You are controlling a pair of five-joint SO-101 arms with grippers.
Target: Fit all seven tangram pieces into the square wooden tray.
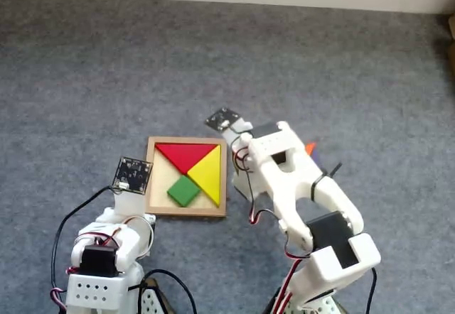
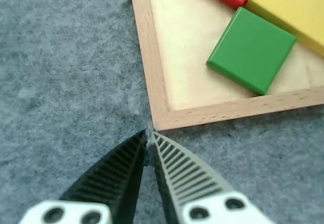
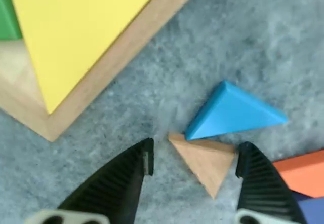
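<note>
Right gripper, jaws spread, straddles a small tan triangle just beside a blue triangle; left gripper, clenched empty, points at the square wooden tray corner.

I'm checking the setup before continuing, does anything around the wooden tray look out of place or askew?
Only one thing: outside the square wooden tray, the blue triangle piece butts against the small tan wooden triangle and seems to overlap its edge, possibly tilted. Nothing looks damaged.
</note>
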